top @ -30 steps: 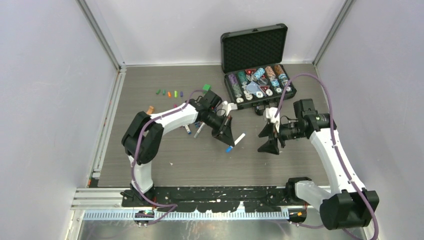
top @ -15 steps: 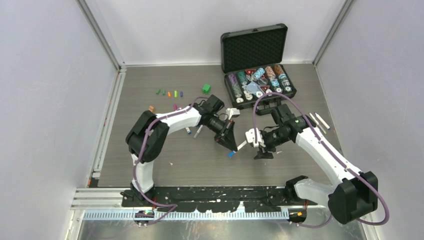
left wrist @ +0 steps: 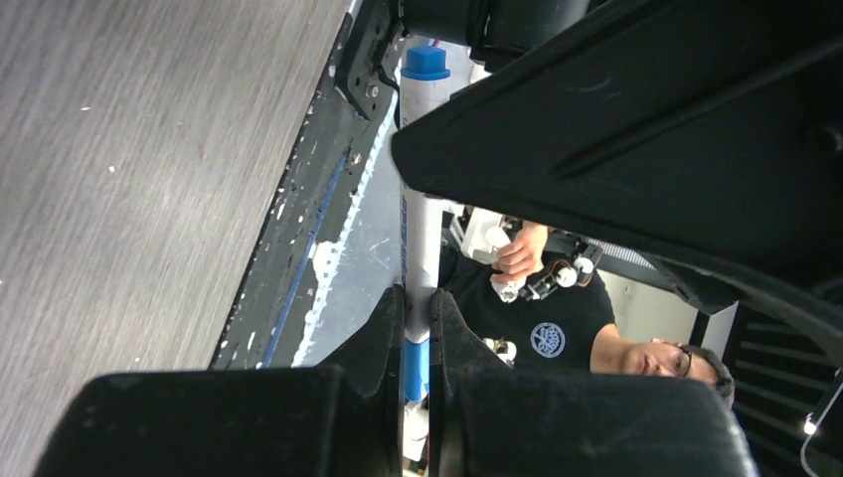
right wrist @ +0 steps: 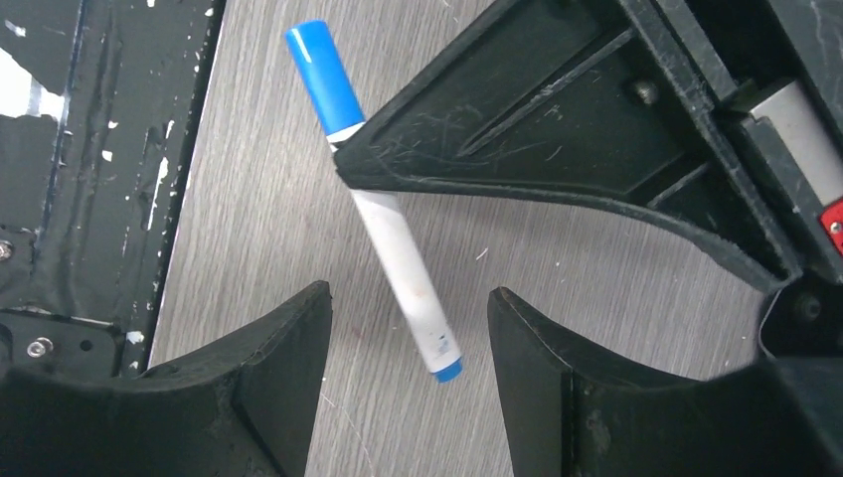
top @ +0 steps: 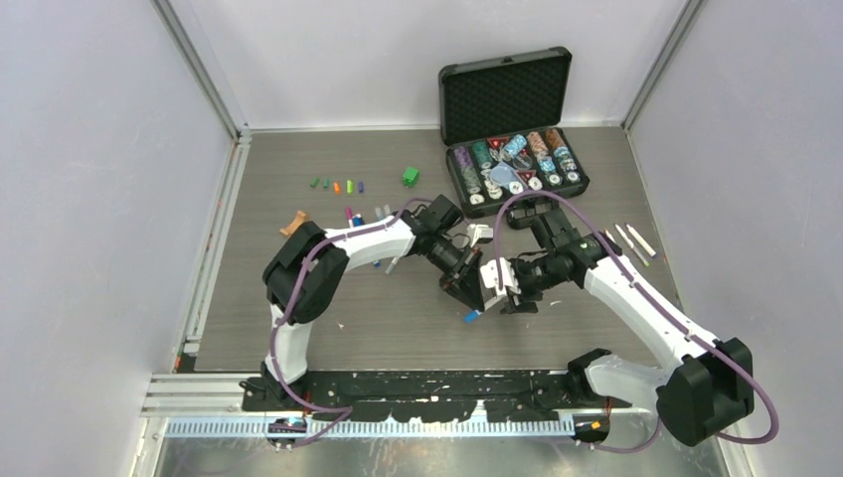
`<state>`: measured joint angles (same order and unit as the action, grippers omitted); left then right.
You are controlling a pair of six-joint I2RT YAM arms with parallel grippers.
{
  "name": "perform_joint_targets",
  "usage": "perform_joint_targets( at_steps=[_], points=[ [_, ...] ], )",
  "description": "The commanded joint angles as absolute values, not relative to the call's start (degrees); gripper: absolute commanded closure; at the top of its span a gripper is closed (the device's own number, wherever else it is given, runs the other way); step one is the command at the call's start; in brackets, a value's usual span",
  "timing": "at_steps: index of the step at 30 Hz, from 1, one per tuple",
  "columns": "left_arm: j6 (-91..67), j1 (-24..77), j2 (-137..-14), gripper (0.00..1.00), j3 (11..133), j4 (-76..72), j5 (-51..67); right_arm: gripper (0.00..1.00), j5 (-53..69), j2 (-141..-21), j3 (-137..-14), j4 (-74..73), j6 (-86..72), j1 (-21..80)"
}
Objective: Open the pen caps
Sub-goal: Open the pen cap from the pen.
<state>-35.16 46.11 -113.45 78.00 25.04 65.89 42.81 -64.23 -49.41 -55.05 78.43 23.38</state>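
Note:
A white-barrelled pen [right wrist: 398,248] with a long blue pen cap [right wrist: 320,75] hangs over the table's middle. My left gripper [left wrist: 416,298] is shut on the barrel right beside that cap [top: 470,316]. In the left wrist view the barrel [left wrist: 418,229] runs up to a small blue end plug [left wrist: 425,62]. My right gripper [right wrist: 408,293] is open. Its fingers [right wrist: 283,348] stand either side of the plug end [right wrist: 447,370], not touching it. From above, the left gripper [top: 460,290] and right gripper [top: 500,288] meet nose to nose. Loose pen caps [top: 337,186] lie in a row at the back left.
An open black case [top: 517,94] of poker chips stands at the back right. A small green cube [top: 410,177] lies left of it. More pens lie by the left arm [top: 383,211] and at the right edge [top: 628,238]. An orange piece [top: 294,221] lies far left.
The left gripper carried the pen right and nearer. The right gripper swung left to it and now straddles the pen's plug end, its jaws slightly narrower.

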Motion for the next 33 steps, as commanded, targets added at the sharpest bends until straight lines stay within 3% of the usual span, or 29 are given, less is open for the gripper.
perform_joint_targets(
  at_steps=[1,4,9,13,16,24,33],
  points=[
    [-35.99,47.19,-114.54,1.0,80.02,24.04,67.94,0.37,41.15,-63.48,-48.13,-52.41,77.52,24.43],
    [-36.26,47.29,-114.44,1.0,80.84,24.0,68.32,0.42,40.75,-64.24,-47.29,-52.67,78.67,25.83],
    [-36.06,47.29,-114.33,1.0,81.99,24.72,69.2,0.61,39.24,-64.97,-46.58,-53.18,80.48,27.59],
    [-35.25,47.29,-114.54,1.0,82.0,25.81,69.54,0.87,39.22,-64.24,-46.32,-53.03,81.11,27.77],
    [-35.09,47.21,-114.49,0.99,82.06,26.47,69.0,0.99,39.19,-63.54,-45.76,-53.16,82.09,27.75],
    [-38.18,45.49,-107.69,0.48,80.87,23.57,61.4,1.0,40.31,-61.41,-46.2,-56.31,82.87,27.66],
    [-46.19,37.65,-79.9,0.36,58.81,-5.07,36.96,1.0,50.16,-62.04,-52.45,-64.48,77.16,23.79]
  ],
)
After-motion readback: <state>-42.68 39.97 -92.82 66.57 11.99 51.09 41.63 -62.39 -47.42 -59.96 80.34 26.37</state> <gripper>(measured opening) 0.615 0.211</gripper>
